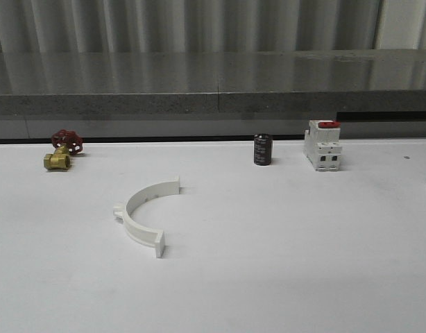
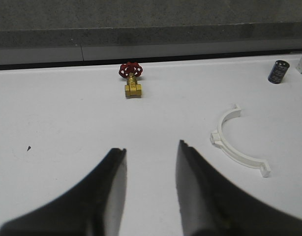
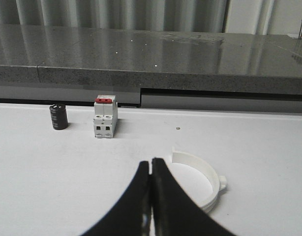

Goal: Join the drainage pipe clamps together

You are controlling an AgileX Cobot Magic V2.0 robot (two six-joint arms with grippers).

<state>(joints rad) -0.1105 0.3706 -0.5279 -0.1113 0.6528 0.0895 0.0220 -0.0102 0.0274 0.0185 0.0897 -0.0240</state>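
White plastic, one clamp half lies flat on the white table, its open side facing right, left of centre and untouched. In the right wrist view a second clamp half lies on the table just beside the right gripper, whose fingers are pressed together, gripping nothing. The left gripper hovers with fingers apart. Along the far edge stand a brass valve, a black cylinder and a red-topped switch.
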